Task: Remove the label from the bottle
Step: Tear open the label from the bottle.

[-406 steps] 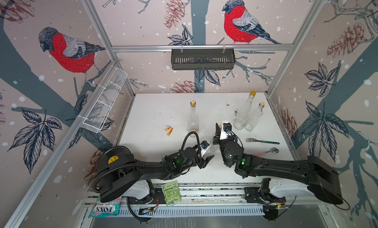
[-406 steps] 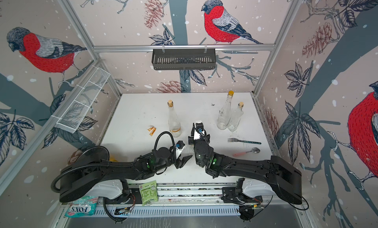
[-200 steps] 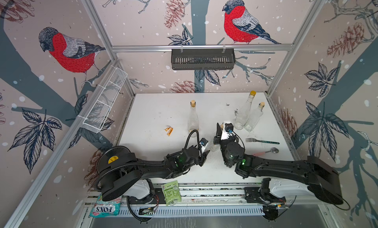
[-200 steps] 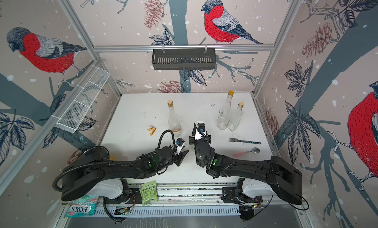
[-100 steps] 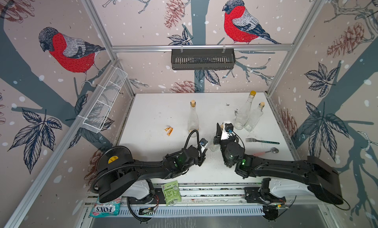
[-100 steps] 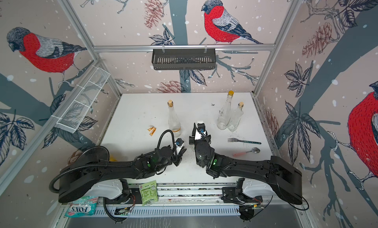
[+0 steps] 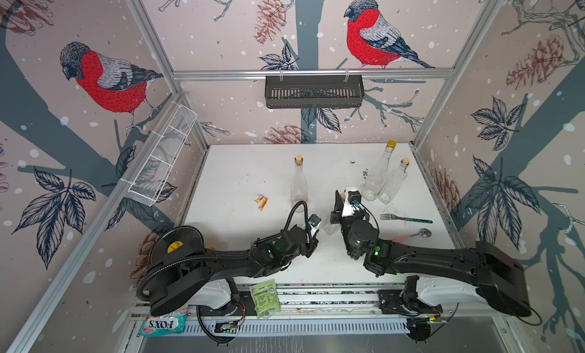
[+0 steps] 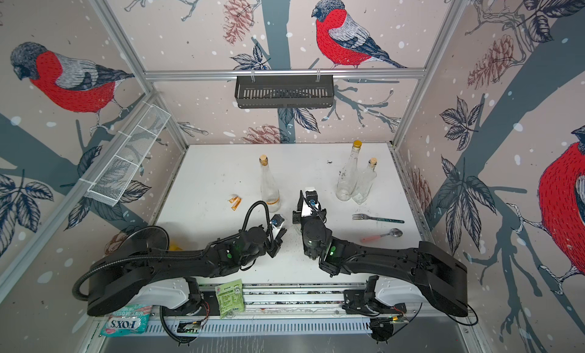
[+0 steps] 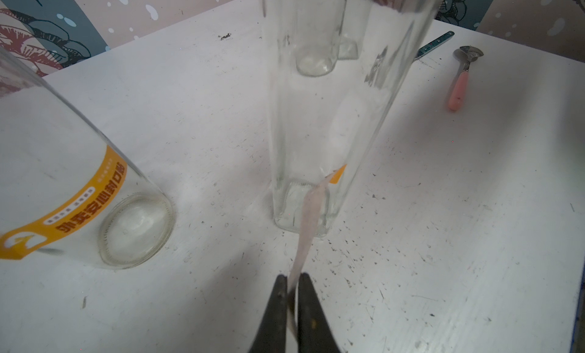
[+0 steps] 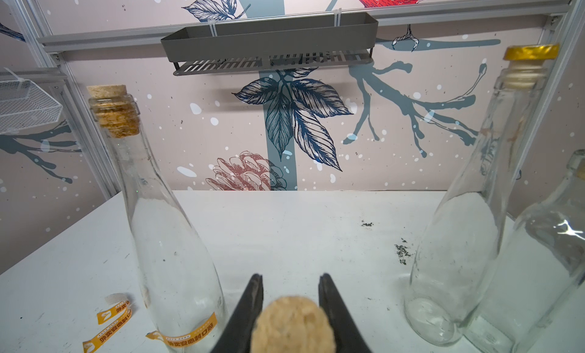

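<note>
The left gripper (image 9: pixel 292 276) pinches the label (image 9: pixel 308 215), whose far end clings to the bottle (image 9: pixel 316 120) just ahead; the right gripper (image 10: pixel 290 278) brackets its cork (image 10: pixel 292 327), apparently clamping the neck beneath.

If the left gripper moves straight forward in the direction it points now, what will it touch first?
Most likely the lower part of the clear square bottle, standing straight ahead. The left gripper is shut on the label strip leading to it; depth is hard to judge.

L end effector (image 9: pixel 292 277) pinched tight, R end effector (image 10: pixel 291 280) clamped w/ jaws slightly apart.
</note>
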Controlling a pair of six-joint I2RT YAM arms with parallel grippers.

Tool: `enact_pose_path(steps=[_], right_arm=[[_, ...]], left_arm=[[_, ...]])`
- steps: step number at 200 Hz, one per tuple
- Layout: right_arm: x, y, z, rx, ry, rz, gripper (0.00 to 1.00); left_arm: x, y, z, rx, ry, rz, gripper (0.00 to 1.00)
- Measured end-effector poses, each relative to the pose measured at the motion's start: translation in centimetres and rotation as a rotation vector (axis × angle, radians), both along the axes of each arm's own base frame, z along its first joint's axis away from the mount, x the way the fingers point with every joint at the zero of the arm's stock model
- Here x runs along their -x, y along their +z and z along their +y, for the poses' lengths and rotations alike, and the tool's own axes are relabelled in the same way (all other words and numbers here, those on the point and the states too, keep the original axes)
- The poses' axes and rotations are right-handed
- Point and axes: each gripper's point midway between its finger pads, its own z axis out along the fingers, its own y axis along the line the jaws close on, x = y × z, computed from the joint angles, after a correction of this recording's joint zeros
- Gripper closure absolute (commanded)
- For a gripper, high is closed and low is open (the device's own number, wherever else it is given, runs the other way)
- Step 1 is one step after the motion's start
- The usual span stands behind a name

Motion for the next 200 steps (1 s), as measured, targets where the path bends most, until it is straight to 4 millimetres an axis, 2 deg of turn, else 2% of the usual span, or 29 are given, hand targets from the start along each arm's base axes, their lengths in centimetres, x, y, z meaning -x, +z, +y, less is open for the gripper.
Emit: enact_pose_path(steps=[33, 109, 149, 200], right_arm=[[-0.1, 0.0, -0.1, -0.003, -0.002, -0.002, 1.0], [-1.5, 0.1, -1.2, 0.007, -0.025, -0.008, 1.0], [-3.1, 0.1, -3.1, 0.023, -0.069, -0.02, 1.0], [-5.7, 0.1, -7.3, 0.05, -0.171, -0.03, 1.0]], left_arm=[[0.2, -0.1, 0.1, -0.009, -0.009, 0.009, 1.0], [1.3, -0.2, 0.2, -0.018, -0.058, 0.047, 1.0], [2.0, 0.0, 1.0, -0.017, -0.059, 0.081, 1.0], [1.4, -0.6, 4.4, 0.018, 0.062, 0.18, 1.0]])
